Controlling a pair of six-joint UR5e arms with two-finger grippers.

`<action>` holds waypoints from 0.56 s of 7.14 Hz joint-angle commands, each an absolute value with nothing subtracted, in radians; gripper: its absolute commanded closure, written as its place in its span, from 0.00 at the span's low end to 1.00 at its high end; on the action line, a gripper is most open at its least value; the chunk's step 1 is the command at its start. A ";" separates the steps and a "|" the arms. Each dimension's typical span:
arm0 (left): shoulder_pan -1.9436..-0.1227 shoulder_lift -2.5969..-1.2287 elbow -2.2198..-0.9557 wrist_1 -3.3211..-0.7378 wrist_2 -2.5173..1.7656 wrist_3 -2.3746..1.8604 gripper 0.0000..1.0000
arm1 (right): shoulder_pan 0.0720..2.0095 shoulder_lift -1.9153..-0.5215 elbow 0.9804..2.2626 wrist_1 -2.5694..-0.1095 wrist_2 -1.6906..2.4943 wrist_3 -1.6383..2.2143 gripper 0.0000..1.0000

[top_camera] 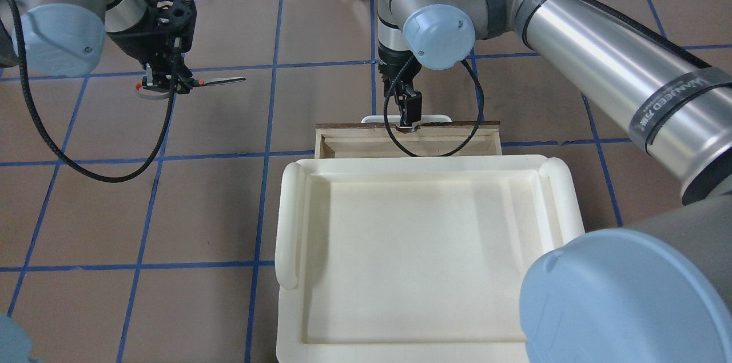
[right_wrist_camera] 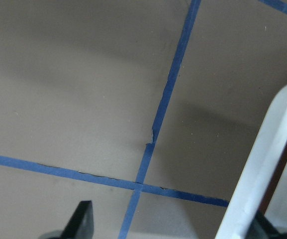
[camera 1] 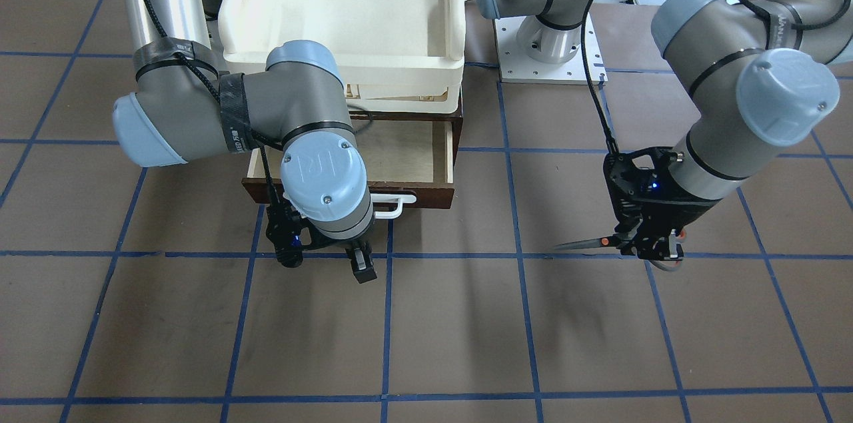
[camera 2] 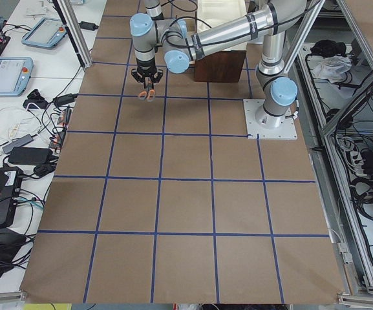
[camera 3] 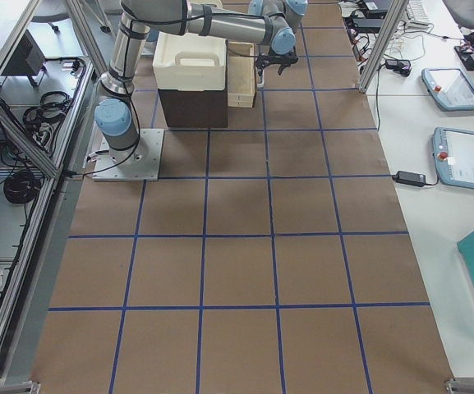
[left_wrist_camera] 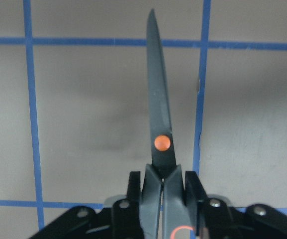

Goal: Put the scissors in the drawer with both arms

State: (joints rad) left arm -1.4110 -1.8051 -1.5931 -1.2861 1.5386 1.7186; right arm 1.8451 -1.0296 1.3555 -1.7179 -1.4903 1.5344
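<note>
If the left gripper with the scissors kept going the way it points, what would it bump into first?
Most likely the table: the left gripper points straight down, holding the scissors sideways above the tabletop. How high it hangs is unclear.

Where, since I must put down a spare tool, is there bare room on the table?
Bare: the table rows on the operators' side, and the strip between the drawer and the scissors. The white tray is empty too. Crowded: at the drawer's handle, by the right gripper, and around the left gripper.
</note>
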 commanded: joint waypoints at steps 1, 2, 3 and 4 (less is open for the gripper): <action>-1.439 -1.728 -1.583 -1.374 1.528 1.706 0.92 | 1.842 -1.014 1.333 -1.718 -1.491 1.528 0.00; -1.446 -1.682 -1.580 -1.425 1.508 1.706 0.92 | 1.836 -1.012 1.328 -1.720 -1.491 1.511 0.00; -1.460 -1.652 -1.578 -1.443 1.519 1.706 0.92 | 1.830 -1.012 1.325 -1.720 -1.490 1.509 0.00; -1.476 -1.646 -1.577 -1.440 1.502 1.688 0.92 | 1.829 -1.011 1.313 -1.720 -1.489 1.508 0.00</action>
State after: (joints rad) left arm -1.4578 -1.6684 -1.5792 -1.4277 1.5137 1.7015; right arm 1.8327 -1.0126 1.3246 -1.7196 -1.4902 1.5119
